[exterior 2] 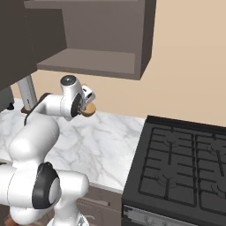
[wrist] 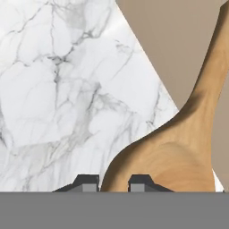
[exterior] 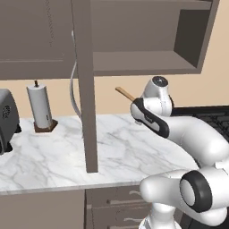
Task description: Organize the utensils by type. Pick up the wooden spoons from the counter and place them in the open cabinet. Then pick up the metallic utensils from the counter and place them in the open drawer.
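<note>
My gripper (exterior 2: 86,105) is shut on the wooden spoon (exterior 2: 90,110), holding it in the air above the white marble counter (exterior 2: 103,145), below the open cabinet (exterior 2: 88,59). From the left, the spoon's handle (exterior: 125,94) sticks out up and to the left past the wrist, under the cabinet shelf (exterior: 138,62). In the hand view the tan spoon bowl (wrist: 174,156) lies between the two dark fingertips (wrist: 87,181), with the handle running to the upper right over the counter (wrist: 58,89). The metallic utensils are out of view.
The cabinet's open door (exterior: 86,89) hangs edge-on over the counter's middle. A paper towel roll (exterior: 40,109) and a grey toaster oven (exterior: 6,118) stand at the left. A black gas stove (exterior 2: 185,159) adjoins the counter on the right.
</note>
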